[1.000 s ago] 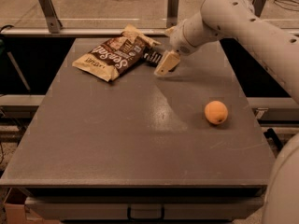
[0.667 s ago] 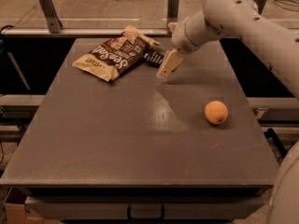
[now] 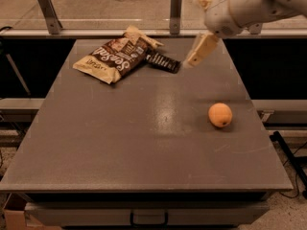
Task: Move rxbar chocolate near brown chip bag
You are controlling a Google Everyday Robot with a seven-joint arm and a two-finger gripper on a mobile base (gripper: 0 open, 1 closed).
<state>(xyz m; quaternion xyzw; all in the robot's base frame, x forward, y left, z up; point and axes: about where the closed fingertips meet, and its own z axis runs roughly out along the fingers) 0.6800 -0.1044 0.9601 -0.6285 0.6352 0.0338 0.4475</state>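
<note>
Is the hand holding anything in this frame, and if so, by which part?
Nothing seems held. The hand hangs just right of the rxbar chocolate, which lies flat on the table beside the brown chip bag.

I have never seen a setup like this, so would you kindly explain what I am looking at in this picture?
The pale, rounded shape at the upper right is a robot arm. There is one camera view, looking down at a grey table; where the camera is mounted is unknown. The arm ends in a gripper, which hangs just right of a small black snack bar. The bar lies on the table right beside a large brown chip bag. A round orange fruit sits apart, nearer the right edge. Nothing appears lifted.
</note>
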